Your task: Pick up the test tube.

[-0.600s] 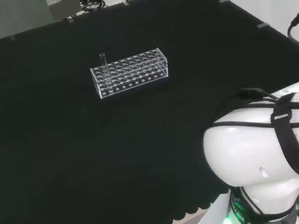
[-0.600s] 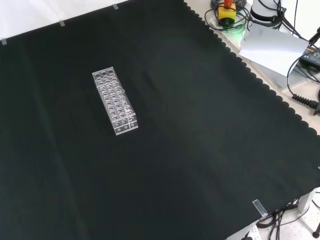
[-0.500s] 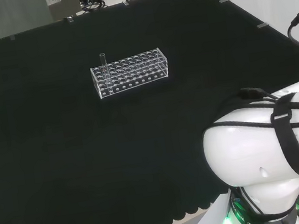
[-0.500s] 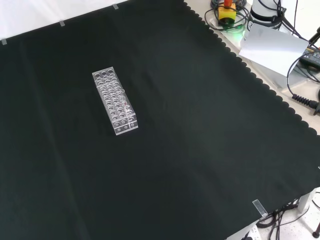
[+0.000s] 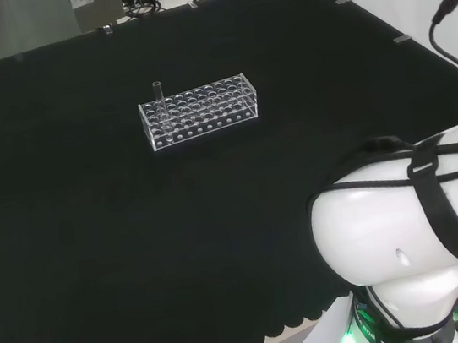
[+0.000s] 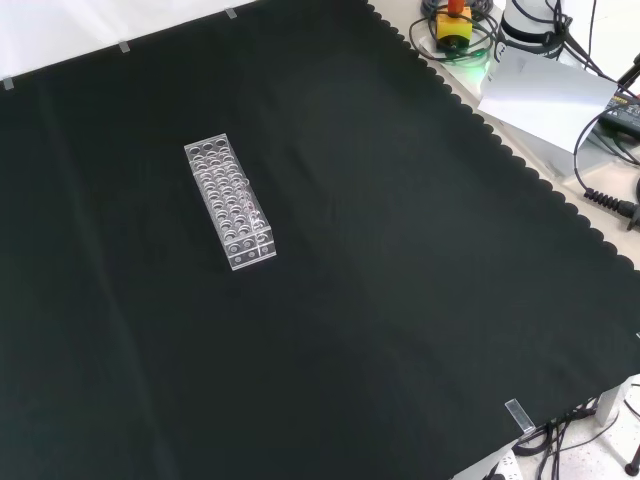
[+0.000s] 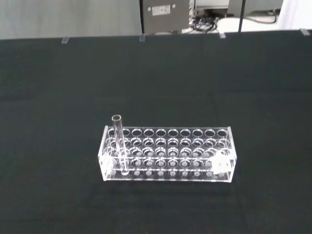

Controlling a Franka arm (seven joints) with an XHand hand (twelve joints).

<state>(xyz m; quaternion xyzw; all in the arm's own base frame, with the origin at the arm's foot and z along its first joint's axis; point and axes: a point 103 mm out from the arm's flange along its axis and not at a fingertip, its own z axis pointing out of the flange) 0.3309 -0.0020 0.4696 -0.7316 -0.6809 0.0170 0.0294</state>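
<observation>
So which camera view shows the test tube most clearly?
The wrist view: the test tube stands upright near one end of the clear rack, large and seen from the side. In the head view the test tube is small but visible above the rack's left end. In the front view I cannot make it out in the rack.

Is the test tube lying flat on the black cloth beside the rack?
No: in the wrist view the test tube stands upright in a hole near one end of the clear rack.
</observation>
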